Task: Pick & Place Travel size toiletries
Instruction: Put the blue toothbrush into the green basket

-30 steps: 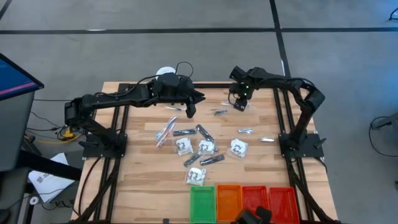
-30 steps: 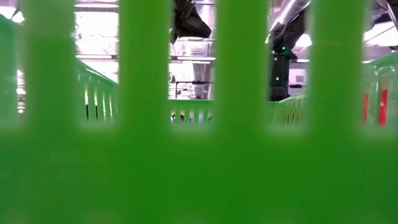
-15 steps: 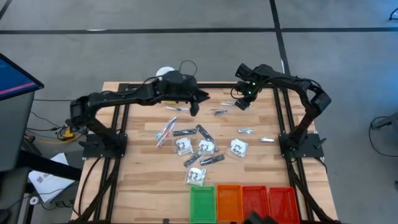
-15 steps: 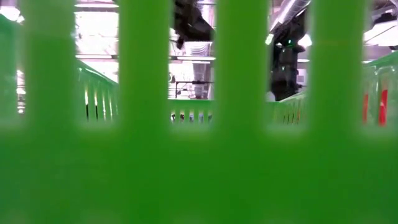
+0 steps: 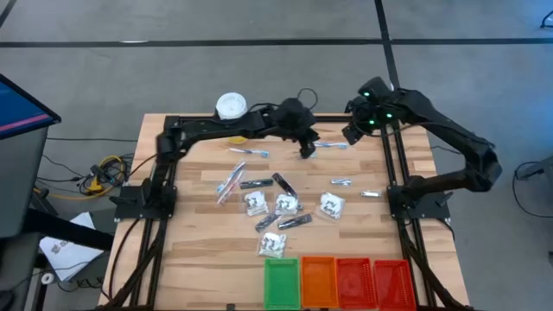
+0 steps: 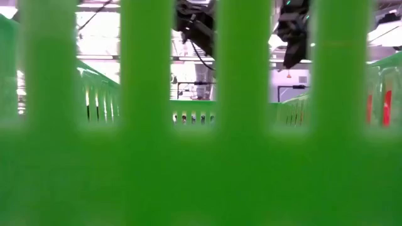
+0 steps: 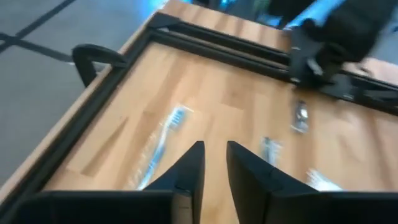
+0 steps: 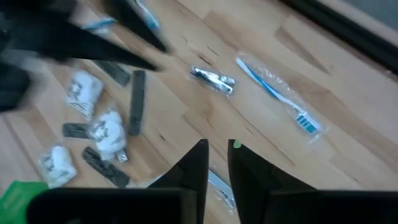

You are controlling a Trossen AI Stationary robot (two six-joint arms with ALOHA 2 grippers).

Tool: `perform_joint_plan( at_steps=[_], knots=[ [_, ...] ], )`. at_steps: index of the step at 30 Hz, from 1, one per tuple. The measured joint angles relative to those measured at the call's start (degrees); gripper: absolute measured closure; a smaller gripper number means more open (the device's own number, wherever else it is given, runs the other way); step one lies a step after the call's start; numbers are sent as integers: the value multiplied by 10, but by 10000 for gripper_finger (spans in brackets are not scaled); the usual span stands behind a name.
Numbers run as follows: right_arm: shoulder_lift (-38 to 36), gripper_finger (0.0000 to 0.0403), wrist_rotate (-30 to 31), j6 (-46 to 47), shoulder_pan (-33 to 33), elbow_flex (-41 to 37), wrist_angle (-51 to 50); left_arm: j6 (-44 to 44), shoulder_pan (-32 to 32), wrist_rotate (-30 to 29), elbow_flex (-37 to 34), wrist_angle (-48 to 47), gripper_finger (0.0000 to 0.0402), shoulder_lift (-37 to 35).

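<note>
Hovering over the far part of the table [image 5: 173, 250], both grippers are carrying nothing. The left gripper [image 7: 214, 158] is showing only a narrow gap between its fingers, and the right gripper [image 8: 217, 158] is looking the same, nearly closed and empty. A clear-wrapped toothbrush [image 5: 332, 145] is lying just between them, and the other toiletries [image 5: 278, 207] are lying scattered mid-table, the nearest right beside the green tray [image 5: 280, 282] at the near edge. I am judging that the arms are risking a collision, since both are crowding one item. Jaws this narrow are also likely only pushing the thin wrapper away.
</note>
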Motion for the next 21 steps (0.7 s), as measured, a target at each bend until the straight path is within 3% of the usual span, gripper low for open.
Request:
perform_joint_plan(
  at_steps=[4,8,16,21],
  knots=[
    [-49,393,-1,2,5,0,-19,-35,-3,-9,94,-49,391,75],
    [-96,393,-2,6,15,0,-31,-95,-4,-9,157,-81,397,124],
    [-161,395,-2,12,19,0,-32,-229,1,-33,182,-84,401,147],
    [-176,400,-1,38,19,0,-9,-339,27,8,182,-83,401,157]
  ],
)
